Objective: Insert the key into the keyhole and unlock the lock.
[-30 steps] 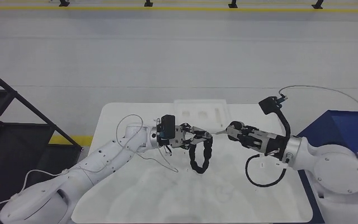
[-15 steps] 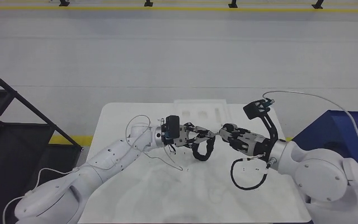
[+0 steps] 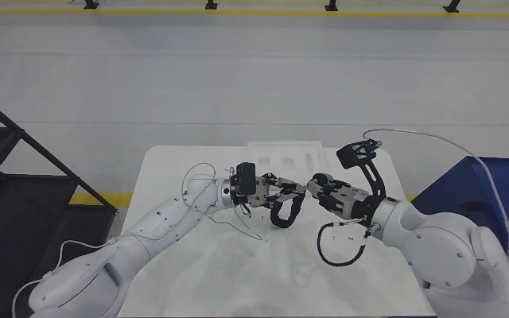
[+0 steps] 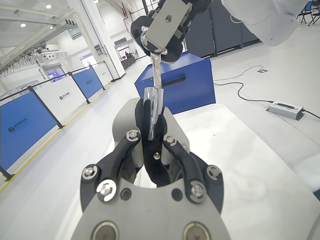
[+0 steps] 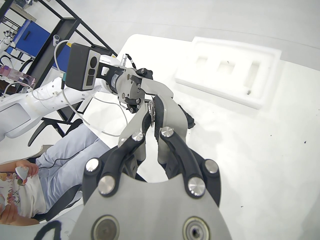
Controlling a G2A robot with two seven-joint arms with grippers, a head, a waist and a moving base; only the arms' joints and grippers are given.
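Left hand: [image 3: 280, 191] held above the middle of the desk [image 3: 179, 163], clamped on the lock [image 3: 297, 208], facing the right hand.
Right hand: [image 3: 312, 188] almost tip to tip with the left one, gripping the key [image 3: 305, 189].
Key: a small sliver between the two hands; how far it sits in the keyhole can't be made out.
Lock: its black cable loop hangs under the left hand.
Foam tray: [image 3: 282, 151] white, at the desk's far edge, behind both hands.
Blue box: [image 3: 477, 176] beside the desk's right end.

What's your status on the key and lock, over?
Left claw shut on cable lock. Right claw shut on key, blade tip at the keyhole, most of blade showing. Foam tray lies well apart.
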